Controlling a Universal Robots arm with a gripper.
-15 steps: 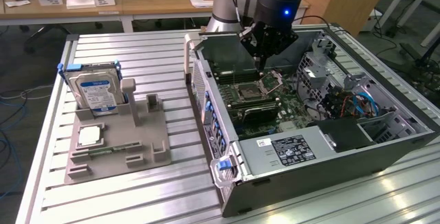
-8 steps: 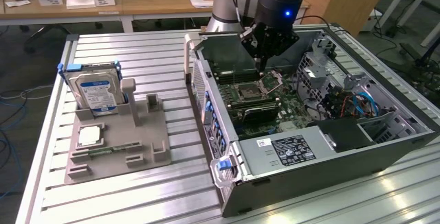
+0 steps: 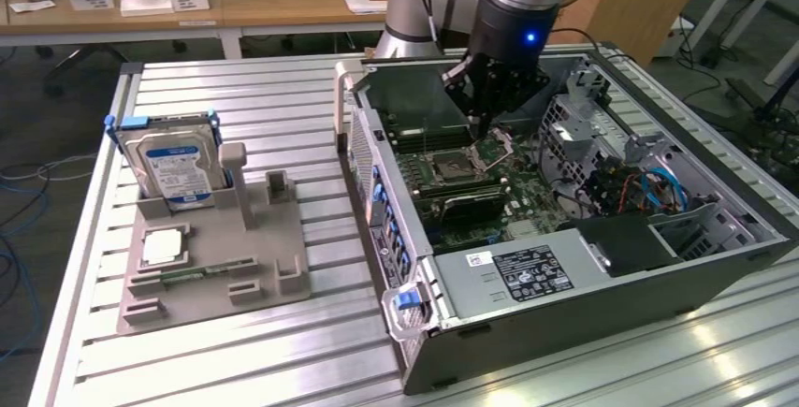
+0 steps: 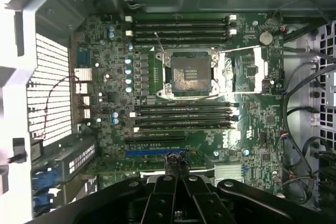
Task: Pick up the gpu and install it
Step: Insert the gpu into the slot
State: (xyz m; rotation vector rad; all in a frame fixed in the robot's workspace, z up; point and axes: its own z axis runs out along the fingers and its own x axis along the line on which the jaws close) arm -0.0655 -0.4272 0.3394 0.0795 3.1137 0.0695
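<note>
Standing by the table (image 3: 287, 117), I see the arm reaching down into the open case (image 3: 600, 285), which lies on its side with the motherboard (image 3: 500, 192) facing up. The gripper (image 3: 484, 134) hangs low over the board, just beside the empty socket (image 3: 450, 166) with its raised silver latch.

From the wrist, the gripper (image 4: 177, 162) is poised above a blue slot (image 4: 155, 152) at the edge of the motherboard (image 4: 252, 129), a little way from the socket (image 4: 186, 74). Its fingers (image 4: 170, 163) are pressed together, the black tips nearly meeting. Nothing sits between them. I cannot place the gpu anywhere with certainty.

Off to the exterior view's left, well apart from the case, a grey holder (image 3: 268, 276) rests on the table. A drive (image 3: 175, 168) with a blue-white label stands upright at its back, and a small green stick (image 3: 187, 276) lies flat near its front.
</note>
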